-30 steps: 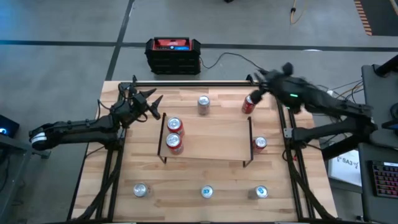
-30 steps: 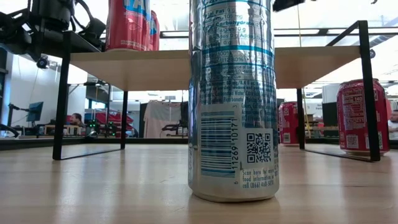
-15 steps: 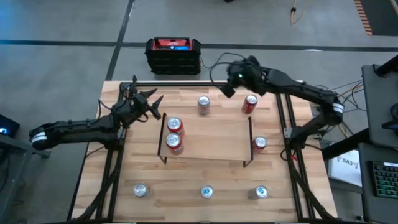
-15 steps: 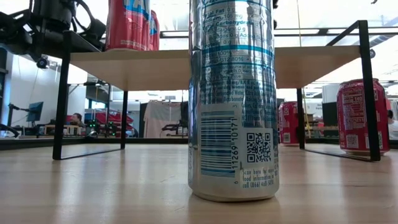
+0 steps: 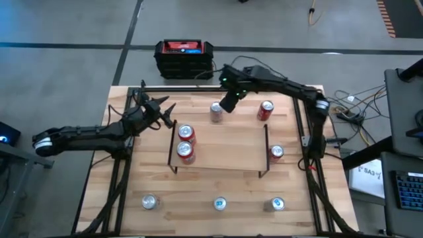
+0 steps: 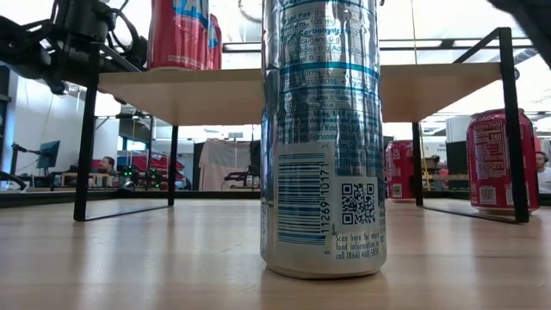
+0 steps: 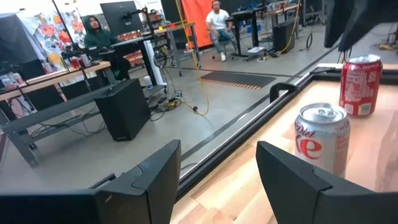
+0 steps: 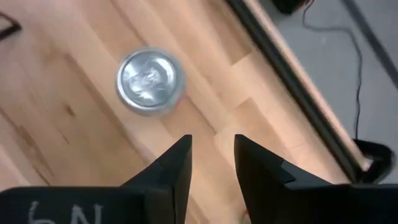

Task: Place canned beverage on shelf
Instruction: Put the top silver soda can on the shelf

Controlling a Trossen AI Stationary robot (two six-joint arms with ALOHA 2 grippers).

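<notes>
In low view much of the scene is being blocked by a silver front-row can standing close to the lens; the right arm is being cut off to a dark blur at the top corner. The right gripper is being held above the table's far part, fingers parted only narrowly w/ nothing between them, so released. The silver can is standing upright on the table just beside and below this gripper, not touching it; only its plain lid w/ pull tab is being shown in right wrist view, label hidden. Bare wood is lying around that can, w/ the table's black edge rail near behind it; a red can is standing off to the gripper's other side. The shelf is lying just past the silver can, 2 red cans being carried at one end, the rest of its board bare. The left gripper is being held half open and empty, near that shelf end.
</notes>
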